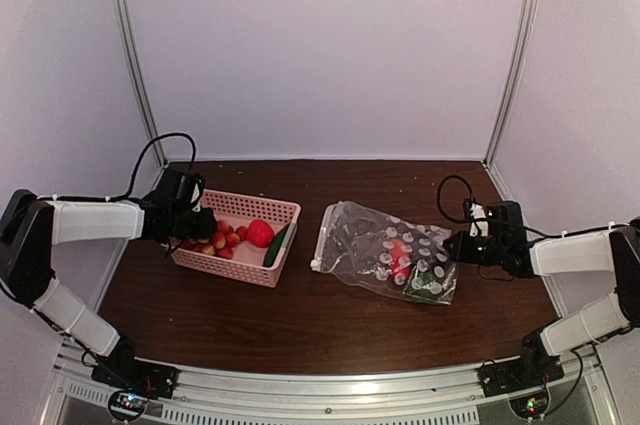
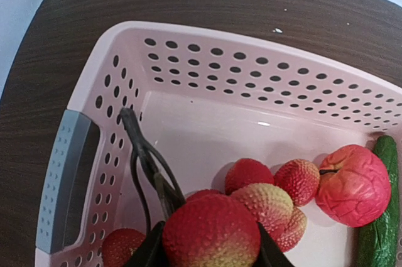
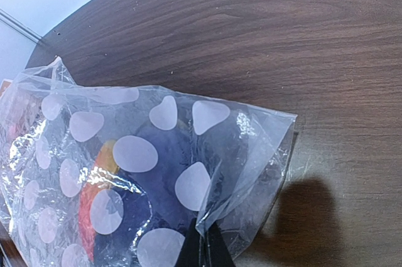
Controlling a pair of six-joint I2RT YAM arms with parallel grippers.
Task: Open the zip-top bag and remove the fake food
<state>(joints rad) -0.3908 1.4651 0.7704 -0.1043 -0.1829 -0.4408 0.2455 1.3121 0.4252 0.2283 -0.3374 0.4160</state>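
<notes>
The clear polka-dot zip-top bag [image 1: 385,253] lies on the table right of centre, its white zip strip at the left end. Red, orange, dark purple and green fake food [image 1: 402,257] shows through it; it also shows in the right wrist view [image 3: 94,173]. My right gripper [image 1: 458,247] is shut on a fold of the bag's right end [image 3: 242,173]. My left gripper [image 1: 196,228] is over the left end of the pink basket [image 1: 240,207], shut on a bumpy red berry [image 2: 210,230]. Several red berries [image 2: 276,201], a red tomato [image 2: 352,185] and a green cucumber [image 2: 380,223] lie in the basket.
The pink perforated basket's wall [image 2: 251,75] stands left of the bag. A dark branching berry stem shows in the left wrist view. Metal frame posts [image 1: 135,55] and white walls enclose the dark wooden table [image 1: 300,320].
</notes>
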